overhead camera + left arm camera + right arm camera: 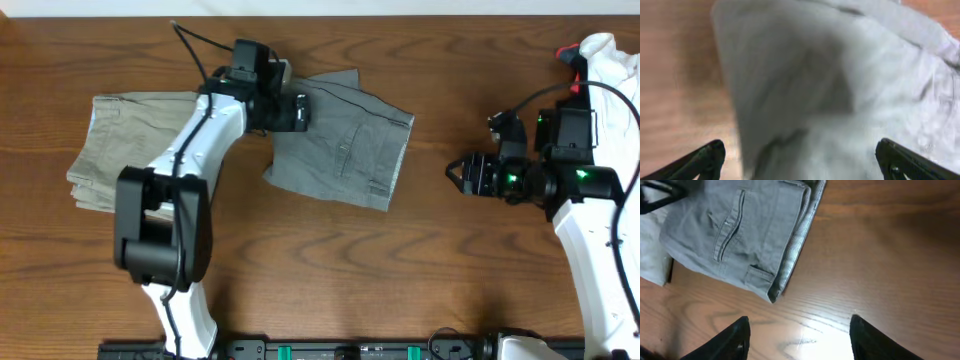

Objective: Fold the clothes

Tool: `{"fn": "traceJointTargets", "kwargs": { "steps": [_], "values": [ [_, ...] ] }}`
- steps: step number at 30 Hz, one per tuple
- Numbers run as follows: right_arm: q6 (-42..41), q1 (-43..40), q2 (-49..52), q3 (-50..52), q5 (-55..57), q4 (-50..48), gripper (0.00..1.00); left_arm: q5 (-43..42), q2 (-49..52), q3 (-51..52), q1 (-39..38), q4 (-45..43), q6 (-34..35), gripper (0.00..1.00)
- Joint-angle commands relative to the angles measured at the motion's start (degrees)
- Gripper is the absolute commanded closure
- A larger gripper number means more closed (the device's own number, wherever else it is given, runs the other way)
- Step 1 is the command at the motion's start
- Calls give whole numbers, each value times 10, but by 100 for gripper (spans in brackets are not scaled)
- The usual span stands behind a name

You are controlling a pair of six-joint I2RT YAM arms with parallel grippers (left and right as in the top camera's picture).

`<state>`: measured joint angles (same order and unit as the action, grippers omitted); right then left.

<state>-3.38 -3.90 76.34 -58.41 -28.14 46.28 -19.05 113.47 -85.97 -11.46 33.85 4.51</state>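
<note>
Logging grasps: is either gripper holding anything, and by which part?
Nothing held: left gripper open over the grey shorts, right gripper open over bare table.

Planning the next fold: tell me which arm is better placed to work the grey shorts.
Left. The left gripper hangs open directly over the grey shorts, cloth filling its wrist view. The right gripper is open too, but over bare table, clear of the shorts' edge.

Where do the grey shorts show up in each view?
Overhead: grey shorts at top centre.
Left wrist: blurred, filling most of the frame.
Right wrist: upper left.
Shared landmark: the welt pocket, clear in overhead and right wrist only.
</note>
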Motion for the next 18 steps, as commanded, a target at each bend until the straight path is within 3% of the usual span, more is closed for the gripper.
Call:
{"fn": "traceJointTargets", "kwargs": {
  "steps": [1, 7, 14, 18],
  "values": [
    [2, 35, 47, -2, -12, -17, 39, 2, -60, -13, 4, 54, 5, 2],
    [-61, 91, 166, -2, 16, -135, 39, 3, -61, 15, -20, 173, 3, 5],
    [-127, 97, 287, -2, 11, -293, 29, 1, -58, 127, -42, 123, 7, 5],
    [-128, 99, 344, -2, -69, -378, 27, 1, -58, 154, -43, 95, 7, 6]
  ]
}}
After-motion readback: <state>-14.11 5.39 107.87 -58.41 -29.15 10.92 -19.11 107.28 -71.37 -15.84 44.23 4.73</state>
